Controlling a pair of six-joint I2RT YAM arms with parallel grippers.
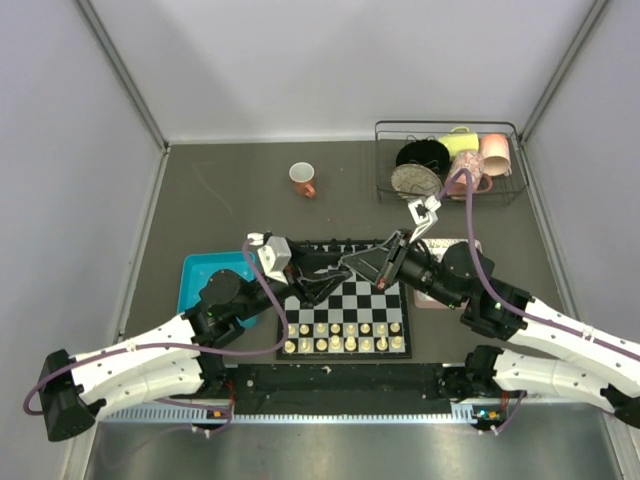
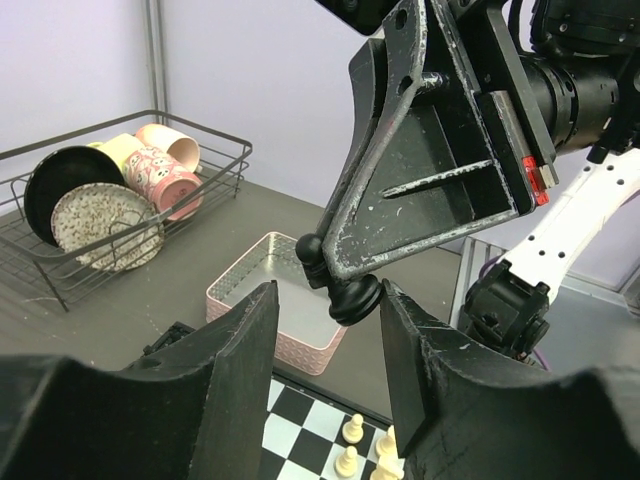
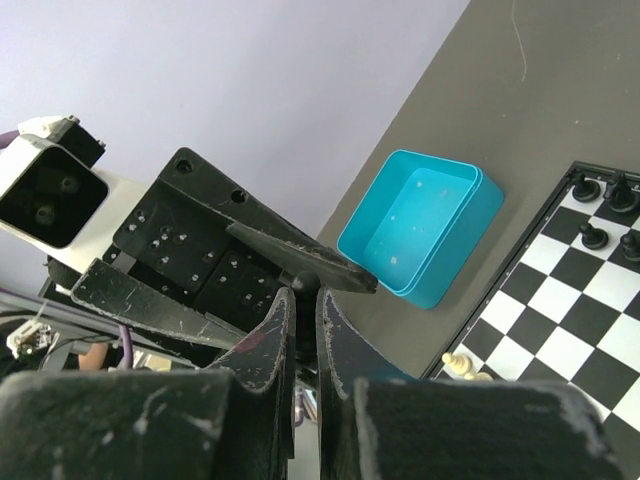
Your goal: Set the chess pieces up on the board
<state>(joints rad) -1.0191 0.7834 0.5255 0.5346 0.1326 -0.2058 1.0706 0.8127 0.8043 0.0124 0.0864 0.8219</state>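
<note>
Pinched between the tips of the right gripper (image 3: 303,300), jaws pressed together on it: one black chess piece (image 2: 352,296), round base pointing down, held up in the air over the board (image 1: 350,300) rather than standing on it. Facing it from the other side, the left gripper (image 2: 327,310), jaws spread, one finger (image 2: 235,370) to each side of that piece. Clear gap on one side; on the other, very close (touching or not, cannot tell).

On the far rows of the board, other black pieces (image 3: 592,236) upright on their squares. On the two near rows, cream-white pieces (image 1: 345,337) lined up side by side. Middle squares bare.

Just beside the board's left edge, a teal tray (image 3: 420,225). Beside its right edge, mostly hidden under the right arm from above, a pink tray (image 2: 270,290).

At the far right corner of the table (image 1: 240,190), a wire rack (image 1: 450,160) with cups and plates lying in it. Well apart from everything, near the far middle, a lone cup (image 1: 303,180).
</note>
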